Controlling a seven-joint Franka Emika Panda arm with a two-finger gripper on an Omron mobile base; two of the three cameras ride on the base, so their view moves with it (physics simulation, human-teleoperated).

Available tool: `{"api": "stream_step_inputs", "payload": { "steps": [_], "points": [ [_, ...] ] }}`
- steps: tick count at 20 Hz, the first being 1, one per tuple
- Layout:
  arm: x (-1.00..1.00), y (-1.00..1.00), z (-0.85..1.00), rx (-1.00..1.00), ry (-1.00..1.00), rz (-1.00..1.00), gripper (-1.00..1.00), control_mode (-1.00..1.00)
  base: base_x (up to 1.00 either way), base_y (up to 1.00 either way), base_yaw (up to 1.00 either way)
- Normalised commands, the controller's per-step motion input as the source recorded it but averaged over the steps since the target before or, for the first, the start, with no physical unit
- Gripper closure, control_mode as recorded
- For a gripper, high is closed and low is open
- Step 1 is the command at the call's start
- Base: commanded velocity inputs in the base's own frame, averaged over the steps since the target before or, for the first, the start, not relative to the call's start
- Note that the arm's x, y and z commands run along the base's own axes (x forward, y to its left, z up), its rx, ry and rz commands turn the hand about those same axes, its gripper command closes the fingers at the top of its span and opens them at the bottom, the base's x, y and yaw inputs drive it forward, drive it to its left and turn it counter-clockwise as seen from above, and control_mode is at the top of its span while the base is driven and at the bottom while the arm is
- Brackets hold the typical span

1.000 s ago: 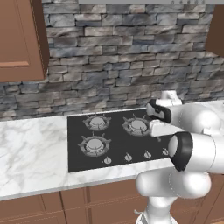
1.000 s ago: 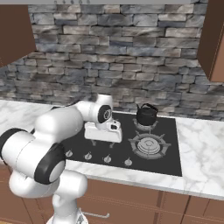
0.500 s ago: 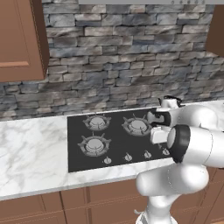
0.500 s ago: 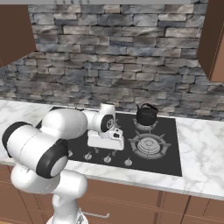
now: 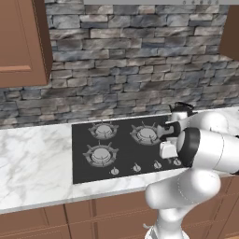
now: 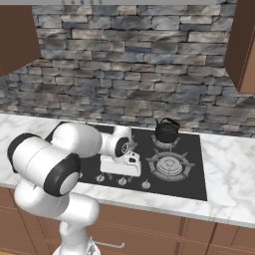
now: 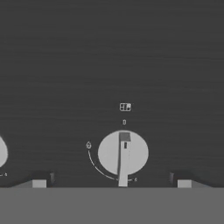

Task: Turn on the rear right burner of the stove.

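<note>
Hovering low over the knob row at the front edge of the stove (image 5: 116,163), the gripper (image 7: 111,183) is lined up on one round knob (image 7: 123,153), so the step in hand looks like the approach before the grasp. That knob sits lower centre of the hand view, between the two fingertips (image 7: 39,183), which stand wide apart and touch nothing: gripper released. Next move, as I judge it: drop a little further, close the fingers across the raised bar of the knob, then twist. Whether this knob is the one for the rear right burner cannot be told; the small icon above it is too blurred.

The stove lies mid-frame in the left base view, set into the counter (image 5: 32,163), with the hand over its lower right part. In the right base view the hand (image 6: 120,162) hangs just above the knobs, left of centre.

Materials: cooktop is flat, glossy black glass. Knob is a pale grey disc with a straight ridge pointing at the bottom of the hand view, thin dial marks printed around it. Burners are round grey with grey pronged grates. A black kettle (image 6: 167,130) sits on the rear right burner. Counter is white veined marble, wall is rough grey stone, cabinets brown wood.
</note>
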Motion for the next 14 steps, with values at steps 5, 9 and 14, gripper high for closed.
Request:
{"api": "stream_step_inputs", "payload": {
  "steps": [5, 9, 14],
  "points": [
    [0.0, 0.0, -0.21, 0.0, 0.0, 0.0, -1.0, -1.0, 0.0, 0.0, 0.0],
    [0.0, -0.01, -0.18, 0.0, 0.0, 0.0, -1.0, -1.0, 0.0, 0.0, 0.0],
    [0.02, -0.04, -0.12, 0.0, 0.0, 0.0, 1.0, -1.0, 0.0, 0.0, 0.0]
  ]
}}
